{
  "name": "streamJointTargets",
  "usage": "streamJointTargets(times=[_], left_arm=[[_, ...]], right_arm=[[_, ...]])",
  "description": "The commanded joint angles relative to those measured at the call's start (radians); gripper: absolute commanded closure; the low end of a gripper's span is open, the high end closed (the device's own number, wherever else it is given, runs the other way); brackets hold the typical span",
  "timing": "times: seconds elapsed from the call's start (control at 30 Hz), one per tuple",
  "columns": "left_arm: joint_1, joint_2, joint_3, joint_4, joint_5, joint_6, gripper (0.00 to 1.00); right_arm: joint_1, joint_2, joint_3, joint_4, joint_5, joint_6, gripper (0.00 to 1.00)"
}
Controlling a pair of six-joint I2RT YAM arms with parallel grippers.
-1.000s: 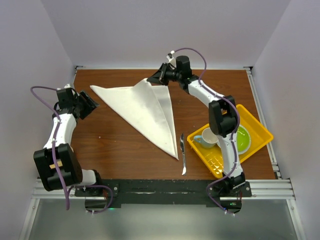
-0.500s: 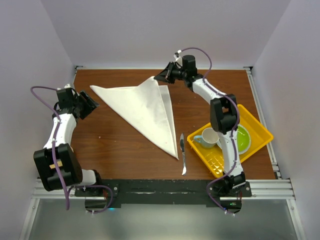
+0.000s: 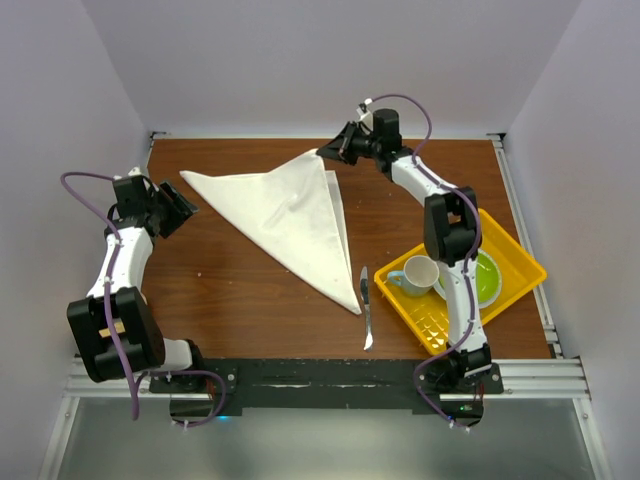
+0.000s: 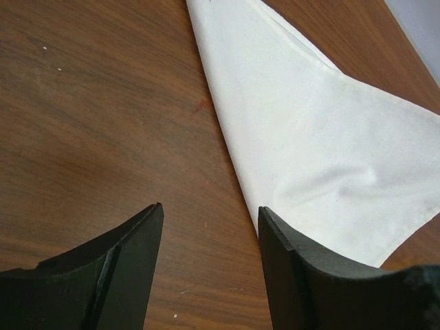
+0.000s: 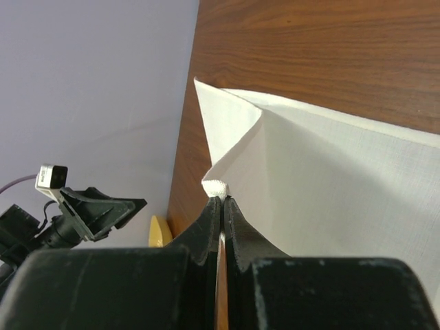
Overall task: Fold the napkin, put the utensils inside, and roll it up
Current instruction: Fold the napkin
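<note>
The left pincer (image 3: pixel 186 211) hovers over the table (image 3: pixel 230 300), fingers spread and empty, just beside the left corner of the napkin (image 3: pixel 285 215), which is folded into a triangle. The right pincer (image 3: pixel 325 153) pinches the napkin's far corner, raised. The knife (image 3: pixel 366 305) lies beside the yellow tray (image 3: pixel 428 318).

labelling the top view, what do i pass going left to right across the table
left tool → napkin → knife → white cup → green dish; the right tool overlaps the napkin and the yellow tray spans cup and dish, so both are left out
</note>
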Motion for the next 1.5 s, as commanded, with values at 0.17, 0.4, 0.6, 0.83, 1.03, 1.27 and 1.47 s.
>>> streamJointTargets(times=[0.17, 0.4, 0.6, 0.83, 1.03, 1.27, 1.47], left_arm=[[-0.004, 0.004, 0.001, 0.038, 0.009, 0.005, 0.38], [-0.004, 0.012, 0.001, 0.040, 0.011, 0.005, 0.38], [-0.004, 0.014, 0.001, 0.043, 0.015, 0.003, 0.38], [-0.004, 0.021, 0.001, 0.044, 0.018, 0.005, 0.38], [-0.006, 0.030, 0.002, 0.052, 0.023, 0.001, 0.38], [-0.006, 0.050, 0.008, 0.078, 0.060, -0.017, 0.38], [-0.004, 0.066, 0.024, 0.083, 0.083, -0.035, 0.38]], right_arm=[[-0.019, 0.037, 0.038, 0.017, 0.025, -0.024, 1.00], [-0.031, 0.035, -0.007, 0.004, 0.076, -0.041, 1.00], [-0.040, 0.058, -0.007, -0.009, 0.104, -0.047, 1.00], [-0.045, 0.097, 0.010, -0.015, 0.119, -0.050, 1.00], [-0.047, 0.141, 0.052, -0.043, 0.125, -0.067, 0.93], [-0.059, 0.209, 0.141, -0.088, 0.140, -0.084, 0.92], [-0.059, 0.223, 0.154, -0.108, 0.137, -0.121, 0.90]])
